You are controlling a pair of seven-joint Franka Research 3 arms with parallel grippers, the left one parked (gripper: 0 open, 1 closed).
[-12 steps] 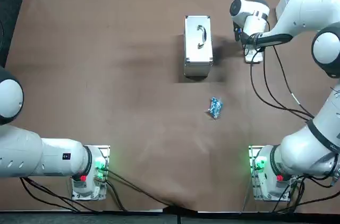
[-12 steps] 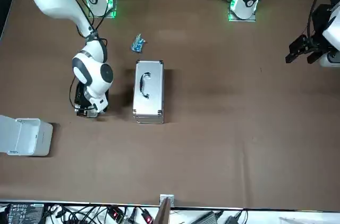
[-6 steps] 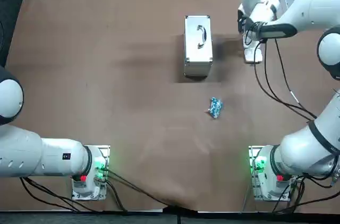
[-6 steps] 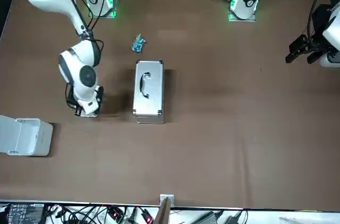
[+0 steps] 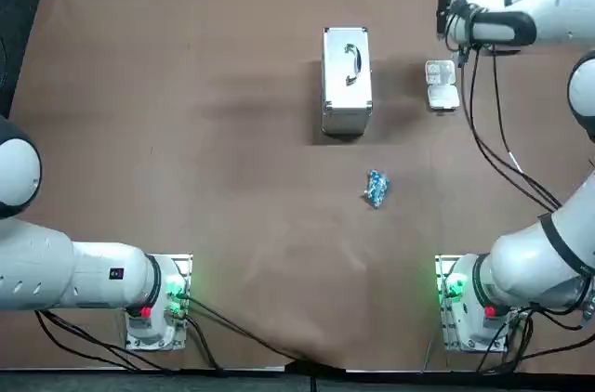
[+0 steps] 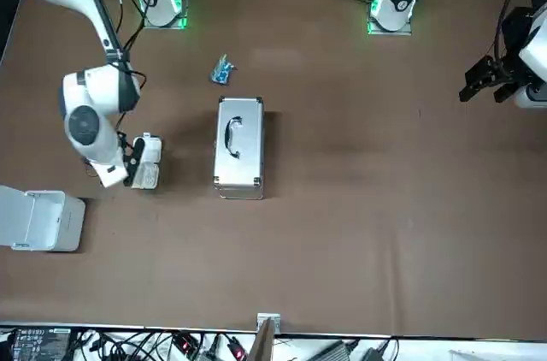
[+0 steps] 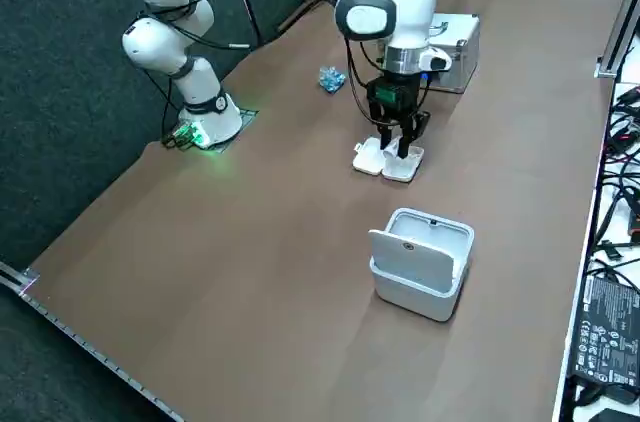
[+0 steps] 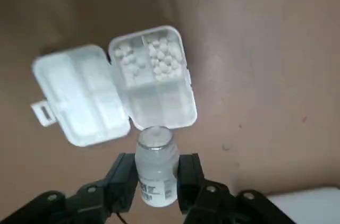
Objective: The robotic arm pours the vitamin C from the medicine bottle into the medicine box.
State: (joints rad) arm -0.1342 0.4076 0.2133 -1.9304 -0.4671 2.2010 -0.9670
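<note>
My claw (image 8: 154,181) is clamped on the bottle (image 8: 154,156) and hangs low over the counter (image 8: 255,49). The bottle's top sits by the edge of the open box (image 8: 159,91). White pills lie in two of its compartments, and its lid (image 8: 79,96) lies flat alongside. The box sits right of the silver case (image 5: 347,81).

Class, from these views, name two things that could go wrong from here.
1. The right gripper, shut on the medicine bottle, hangs close to the open medicine box; a low sweep could knock it and scatter the tablets in two compartments.
2. The bottle's top points at the box's near rim, not its middle, so any falling tablets might land on the table.
</note>
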